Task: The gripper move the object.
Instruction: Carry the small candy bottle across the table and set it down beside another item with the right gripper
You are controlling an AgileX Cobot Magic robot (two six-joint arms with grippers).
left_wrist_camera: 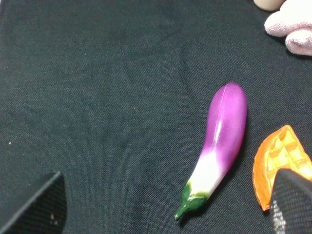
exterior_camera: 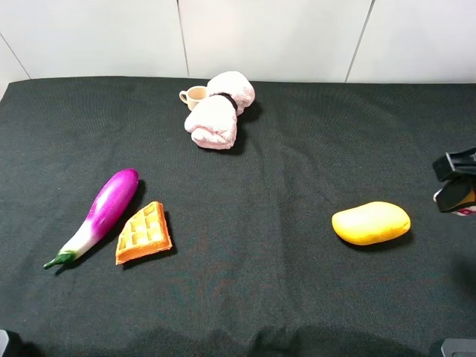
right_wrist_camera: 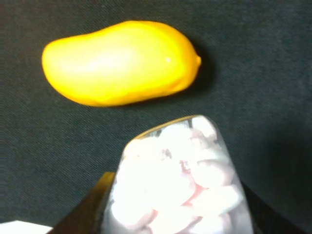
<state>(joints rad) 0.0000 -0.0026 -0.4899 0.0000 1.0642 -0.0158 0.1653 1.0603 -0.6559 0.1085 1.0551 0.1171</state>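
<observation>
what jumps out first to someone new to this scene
The bright yellow mango at right on the dark cloth, and the purple eggplant beside an orange waffle at left. In the right wrist view a printed package sits between the right gripper's fingers, near the mango.

We hold the package between the black fingers of our right hand, just right of the mango. The package is opaque, printed with pale pink pieces, and sits near the mango without touching it.
</observation>
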